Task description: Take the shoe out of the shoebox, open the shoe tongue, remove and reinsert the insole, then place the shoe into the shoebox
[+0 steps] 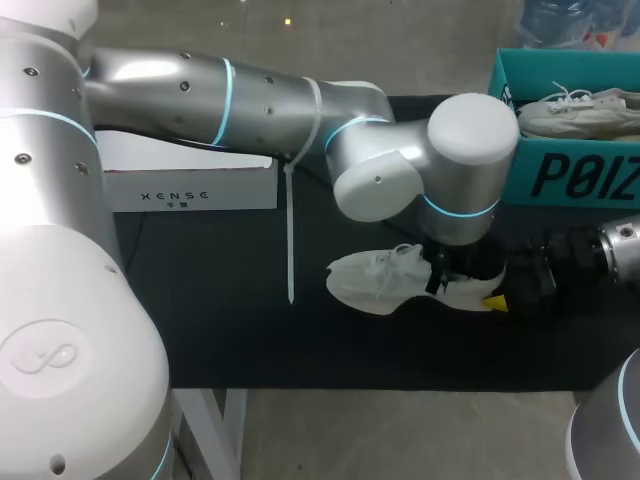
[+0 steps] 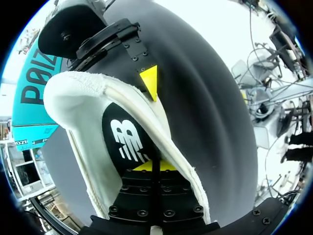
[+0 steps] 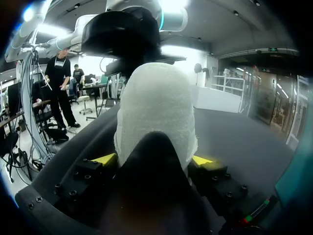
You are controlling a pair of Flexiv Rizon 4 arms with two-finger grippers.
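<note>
On the black desk [image 1: 230, 330], centre-right: white shoe [image 1: 385, 278] lies out of the teal shoebox [image 1: 570, 175], which sits well apart at far right w/ a second shoe [image 1: 575, 108] in it. Long axis runs across the desk, toe to robot's left, heel to its right. Right pincer [image 3: 154, 160] is at the heel end, clamped on the heel from both sides. Left arm reaches past the middle. Left pincer [image 2: 154, 166] drops from above into the shoe's mouth, fingers together, tips on the black insole [image 2: 124, 142] about mid-shoe. Whether any insole edge is nipped betw. them: can't tell. Insole lies inside, stretching away from the tips toward the heel. Judgement: insole step in hand. Left pincer is the nearer, and any pull would likely go up and heel-ward along that axis, w/ the right as anchor.
</note>
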